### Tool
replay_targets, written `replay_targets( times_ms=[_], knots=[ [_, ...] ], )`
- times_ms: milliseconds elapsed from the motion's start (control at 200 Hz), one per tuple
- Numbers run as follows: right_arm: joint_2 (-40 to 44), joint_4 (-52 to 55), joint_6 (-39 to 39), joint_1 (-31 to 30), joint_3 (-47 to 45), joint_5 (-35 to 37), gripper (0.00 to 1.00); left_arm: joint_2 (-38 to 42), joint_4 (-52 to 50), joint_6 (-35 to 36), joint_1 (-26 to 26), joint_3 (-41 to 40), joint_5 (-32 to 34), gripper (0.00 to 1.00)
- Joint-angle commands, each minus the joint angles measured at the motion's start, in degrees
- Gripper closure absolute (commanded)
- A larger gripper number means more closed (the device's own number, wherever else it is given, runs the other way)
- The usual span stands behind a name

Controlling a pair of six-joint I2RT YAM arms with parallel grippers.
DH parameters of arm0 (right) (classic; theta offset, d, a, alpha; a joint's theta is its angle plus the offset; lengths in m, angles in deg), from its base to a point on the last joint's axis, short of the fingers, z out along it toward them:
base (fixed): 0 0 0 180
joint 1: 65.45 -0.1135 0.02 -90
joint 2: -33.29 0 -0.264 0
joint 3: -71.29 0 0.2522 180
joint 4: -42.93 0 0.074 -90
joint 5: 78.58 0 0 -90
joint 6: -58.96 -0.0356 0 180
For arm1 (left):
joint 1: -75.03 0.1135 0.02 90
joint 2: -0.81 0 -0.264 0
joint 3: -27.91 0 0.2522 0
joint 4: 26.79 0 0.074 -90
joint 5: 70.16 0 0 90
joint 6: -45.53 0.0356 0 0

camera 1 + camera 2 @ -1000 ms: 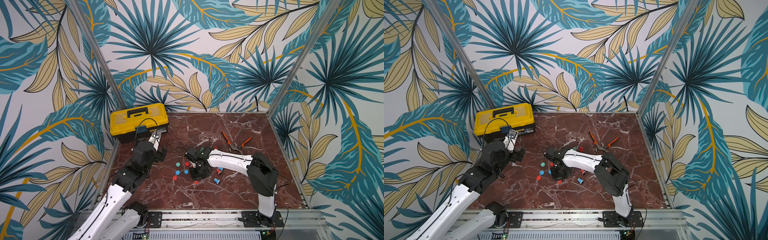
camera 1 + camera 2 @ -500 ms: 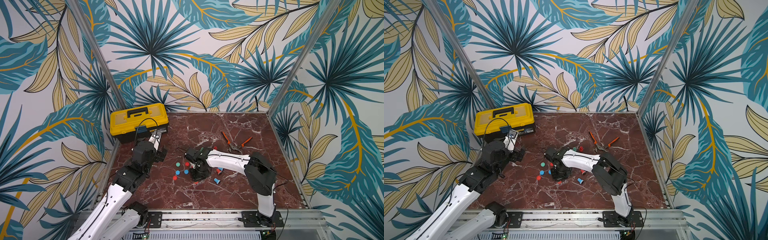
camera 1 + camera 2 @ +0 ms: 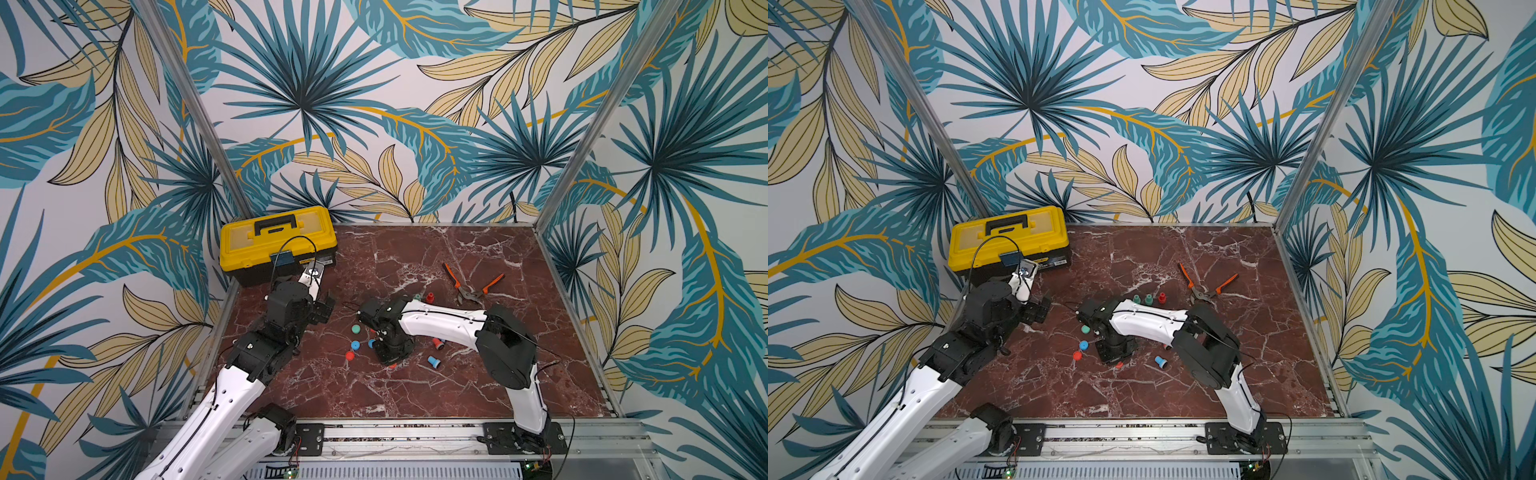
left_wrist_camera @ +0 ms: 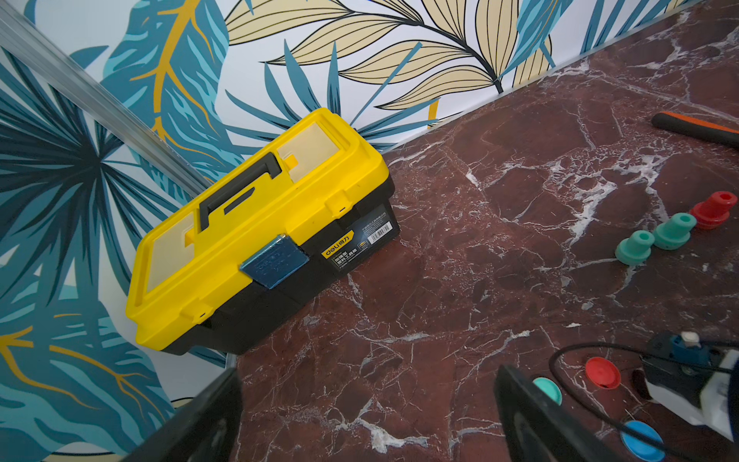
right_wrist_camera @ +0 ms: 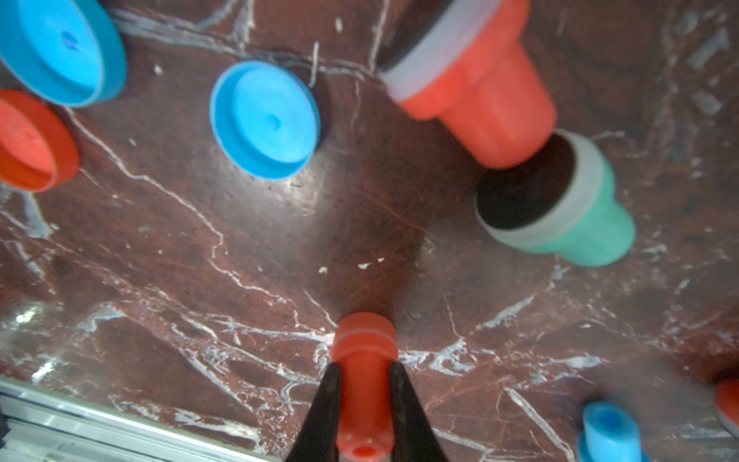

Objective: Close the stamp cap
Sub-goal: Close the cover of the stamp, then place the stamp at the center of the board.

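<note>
Marble table (image 3: 415, 399) is noted, with a yellow toolbox (image 3: 277, 241) at its far left corner. Left gripper (image 4: 368, 416) is held wide open and empty near the toolbox. Right gripper (image 5: 364, 370) is clamped on a red stamp (image 5: 364, 344), low over mid-table. A loose blue cap (image 5: 264, 120) and red cap (image 5: 34, 142) are seen nearby.
</note>
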Motion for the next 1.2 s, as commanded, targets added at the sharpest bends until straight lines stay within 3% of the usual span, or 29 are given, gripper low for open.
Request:
replay_targets(
  times_ms=[0,626,1192],
  knots=[
    [-9.9,4.7,1.8,-0.5,-3.9,7.9,1.00,0.5,0.6,0.5,0.4,0.0,-0.3,0.00],
    [-9.4,5.0,2.6,-1.1,-2.4,6.9,1.00,-0.8,0.5,0.2,0.4,0.0,-1.4,0.00],
    [9.5,2.1,-1.6,1.3,-1.1,0.1,1.00,-0.8,0.6,-0.2,0.4,0.0,-1.7,0.01]
  ],
)
